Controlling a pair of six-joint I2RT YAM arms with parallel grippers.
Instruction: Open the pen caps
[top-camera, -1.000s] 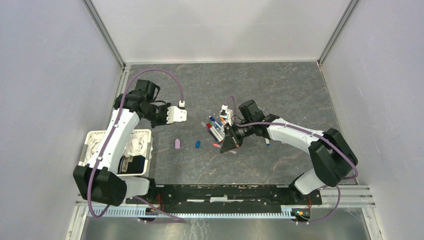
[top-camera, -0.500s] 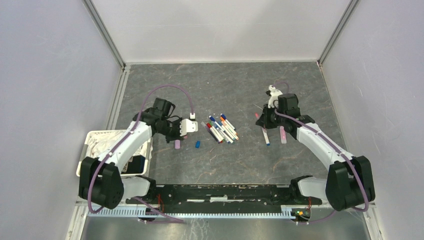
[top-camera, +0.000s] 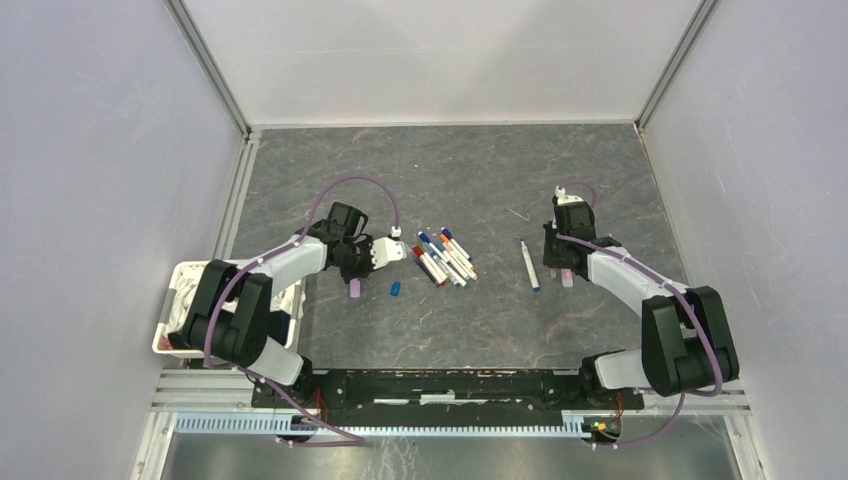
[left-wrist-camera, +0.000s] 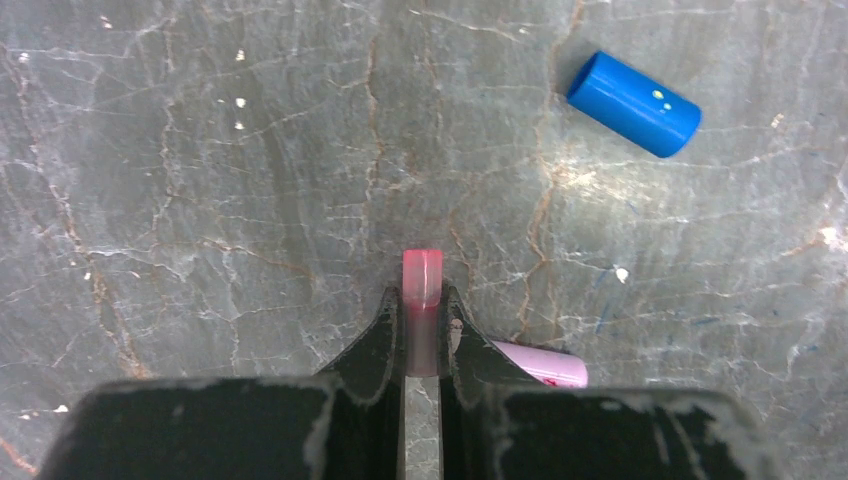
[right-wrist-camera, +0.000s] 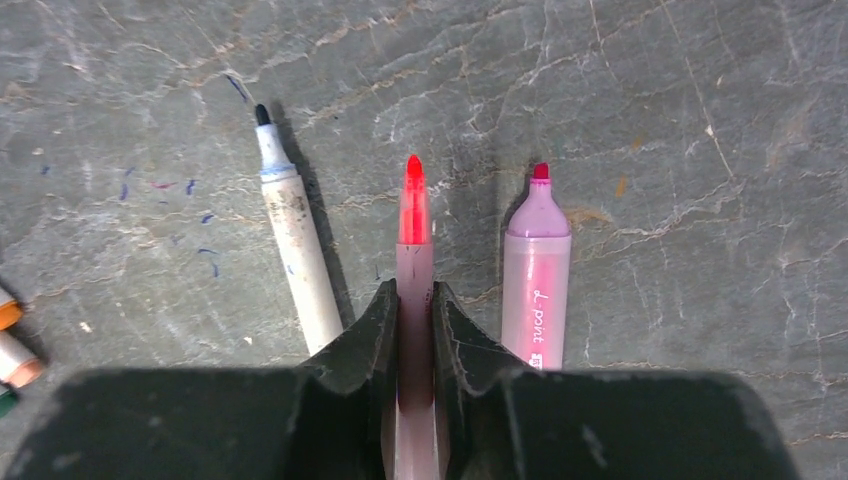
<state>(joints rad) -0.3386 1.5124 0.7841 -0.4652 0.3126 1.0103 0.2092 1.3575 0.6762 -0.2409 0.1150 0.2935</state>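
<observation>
Red cap (left-wrist-camera: 421, 285) sits clamped in the left jaws, which have swung down from mid-air to just beside the lilac cap (left-wrist-camera: 545, 366) and near the blue cap (left-wrist-camera: 634, 103) on the table (top-camera: 480, 170). The right jaws were over the pile of capped pens (top-camera: 445, 257) a second ago. They have since carried the bared red pen (right-wrist-camera: 414, 215) across and grip it low between a dark-tipped white pen (right-wrist-camera: 295, 255) and a lilac pen (right-wrist-camera: 536, 270) (both already uncapped). That makes three pens opened; the pile is still to do.
</observation>
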